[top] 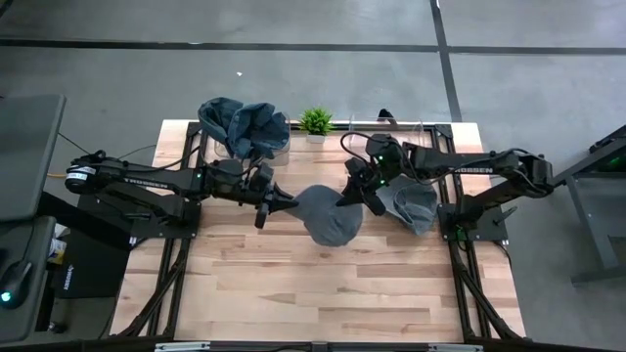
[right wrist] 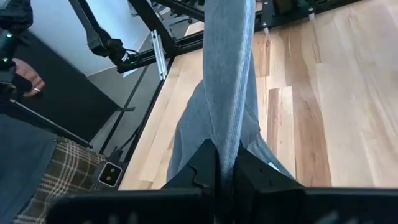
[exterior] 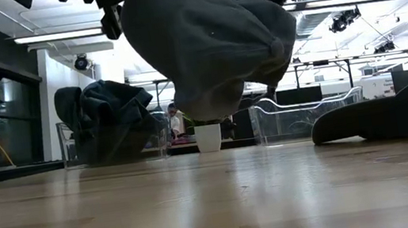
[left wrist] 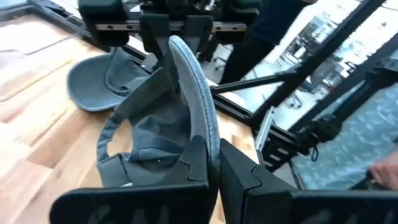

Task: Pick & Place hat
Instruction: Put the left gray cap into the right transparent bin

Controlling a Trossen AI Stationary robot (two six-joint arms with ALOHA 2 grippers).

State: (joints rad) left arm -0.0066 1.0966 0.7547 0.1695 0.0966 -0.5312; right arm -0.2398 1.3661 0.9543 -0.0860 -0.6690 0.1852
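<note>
A grey hat (top: 328, 217) hangs in mid-air over the middle of the table, between my two grippers. My left gripper (top: 269, 203) is shut on its left side. My right gripper (top: 354, 196) is shut on its right side. In the low view the hat (exterior: 203, 50) sags clear of the wooden table (exterior: 216, 200). The left wrist view shows the hat's brim edge-on, with the crown (left wrist: 149, 130) drooping beside it. My left gripper pinches the hat's brim at its edge (left wrist: 208, 124) between its two fingers. It comes nearly level from the table's left. The brim stands on edge, running away from the fingers toward the other gripper, and the crown hangs below, clear of the table. My right gripper pinches the grey brim at its edge (right wrist: 227, 134) between its two fingers. It comes from the table's right, slanting a little downward. The brim runs straight out from the fingers and the cloth droops below it, clear of the table.
A second grey hat (top: 411, 205) lies on the table at the right. A clear bin of dark hats (top: 245, 127) stands at the far left, beside a small potted plant (top: 315, 122) and a clear container (top: 421, 132). Bare wood (top: 313, 293) lies toward the near edge. A person's hand (right wrist: 28, 78) shows beyond the table.
</note>
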